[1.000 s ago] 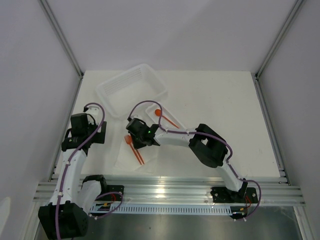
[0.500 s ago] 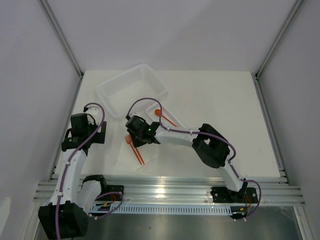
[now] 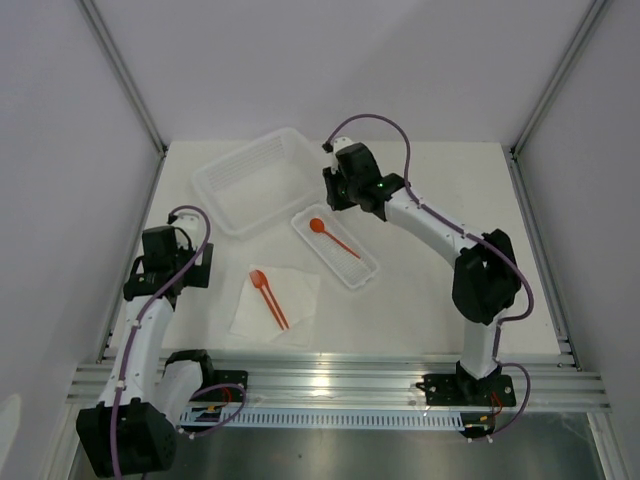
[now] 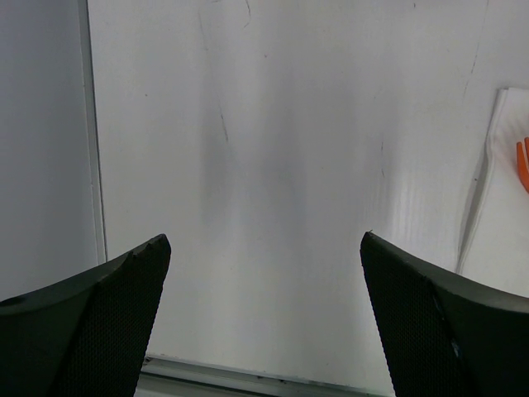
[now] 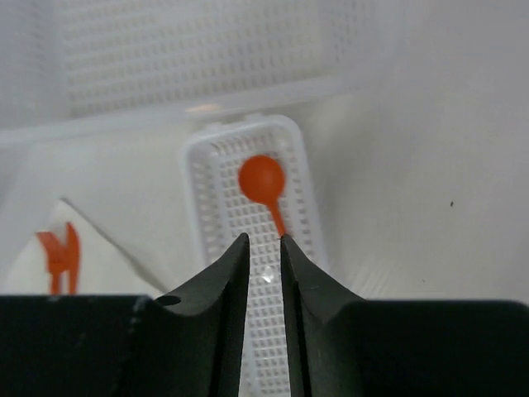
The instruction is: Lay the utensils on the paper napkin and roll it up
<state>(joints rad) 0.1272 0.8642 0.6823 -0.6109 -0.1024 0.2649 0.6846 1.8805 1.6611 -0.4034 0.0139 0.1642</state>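
Standing only a narrow slit apart and gripping nothing, the black fingers of the right gripper (image 5: 263, 240) hover over the small ribbed white plastic tray (image 5: 194, 165), where a bright orange plastic spoon (image 5: 263, 177) lies. Just beyond sits the large translucent white basket (image 3: 212, 190). The left gripper (image 4: 264, 240) gapes wide above the white table (image 4: 273, 124). Nearby, the thin white paper napkin (image 3: 295, 290) carries orange cutlery (image 3: 268, 297), possibly a fork.

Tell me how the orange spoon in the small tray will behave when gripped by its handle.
The spoon looks like thin plastic, so probably light and fairly stiff. Its slim handle may pivot or slip between the right fingers. Lying flat in the small tray, it likely won't roll, though the tray might shift.
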